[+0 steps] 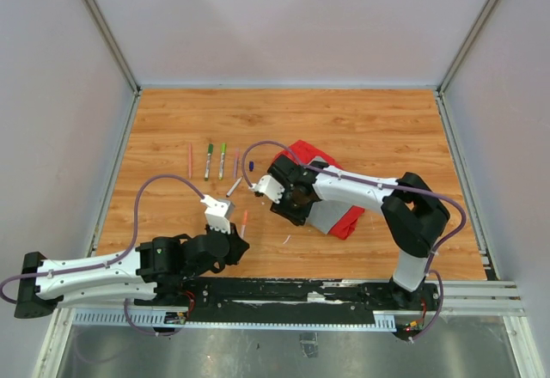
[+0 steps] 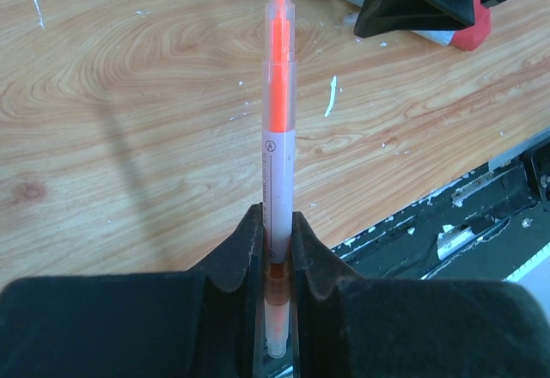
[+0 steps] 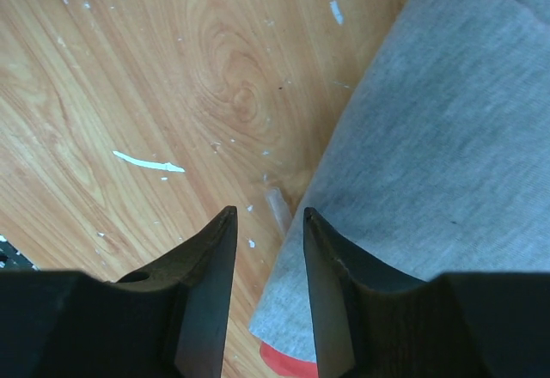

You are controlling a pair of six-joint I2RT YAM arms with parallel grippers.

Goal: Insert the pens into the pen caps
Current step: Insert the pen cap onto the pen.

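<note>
Two grippers inspected. The left gripper (image 2: 277,228) is clamped on the orange pen (image 2: 277,137), whose barrel runs in line with the fingers above the table (image 2: 129,94). The right gripper (image 3: 269,223) is narrowly parted and grips nothing, poised over a small clear tube (image 3: 277,204) at the grey cloth (image 3: 430,155) edge. Other pens (image 1: 209,161) lie in a row farther out.

A robot lab's test booth: plain grey walls (image 1: 284,17), metal frame posts (image 1: 101,26), a wood-grain worktop (image 1: 369,120), and robot arms (image 1: 352,185) bolted to a rail (image 1: 344,290).

Wood-grain table (image 1: 344,120) w/ matt cloth (image 3: 447,137), glossy plastic pen (image 2: 277,137).
</note>
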